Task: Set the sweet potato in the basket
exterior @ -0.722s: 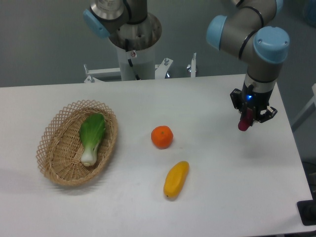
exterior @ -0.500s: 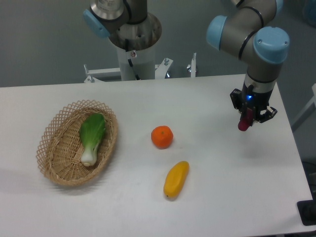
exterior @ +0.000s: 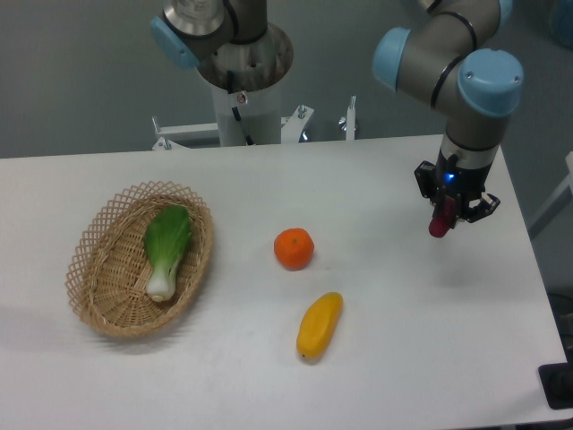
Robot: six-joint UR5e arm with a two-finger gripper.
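Observation:
The sweet potato (exterior: 439, 224), a small dark reddish tuber, hangs nearly upright over the right side of the table, held above the surface. My gripper (exterior: 445, 213) is shut on its upper part, so only the lower end shows. The tan wicker basket (exterior: 100, 269) lies at the far left of the table, well away from the gripper, with a green-and-white bok choy (exterior: 166, 248) inside it.
An orange (exterior: 294, 248) sits near the table's middle, and a yellow oblong fruit (exterior: 320, 325) lies in front of it. Both are between the gripper and the basket. The table's right edge runs close to the gripper.
The gripper with the sweet potato has shifted very slightly left and up. Nothing else has moved.

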